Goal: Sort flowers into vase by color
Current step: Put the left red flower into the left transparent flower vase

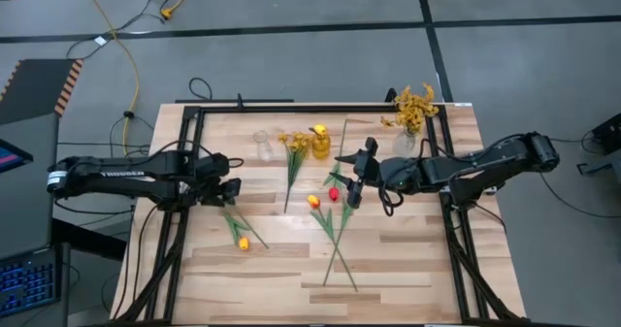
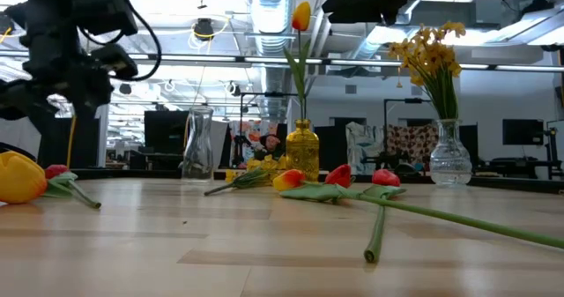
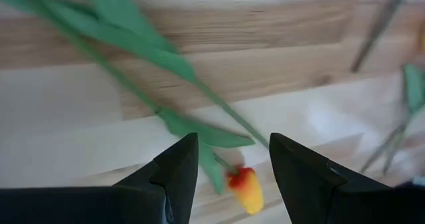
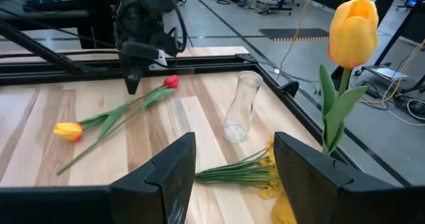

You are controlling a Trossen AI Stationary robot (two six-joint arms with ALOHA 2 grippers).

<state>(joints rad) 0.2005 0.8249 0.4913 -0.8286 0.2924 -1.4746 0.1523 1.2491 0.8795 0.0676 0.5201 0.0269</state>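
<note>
Pale wooden planks (image 1: 291,259) carry the whole scene, framed by black rails.

Over the left part of the table the left gripper (image 3: 232,161) hangs with its fingers parted and nothing between them; just below lies a yellow-orange tulip (image 3: 246,189), its red-tinged head beside the gap and its thin stem and leaves running away across the boards. The right gripper (image 4: 232,154) also stands about half open and empty near the middle of the table.

Farther out, red tulips (image 1: 333,194) and another orange one lie crossed at the centre, and a spray of mustard blossoms (image 1: 295,145) rests between an empty clear vase (image 1: 262,145) and a yellow vase (image 1: 320,143) already holding one tulip. A third vase (image 1: 406,138) at the back right holds yellow sprays.

These flowers look very light, with slim, bendable stems and soft heads. A pinch on the stem a little below the head would probably hold best; squeezing the bloom risks crushing it, and the stem may swing or slip.
</note>
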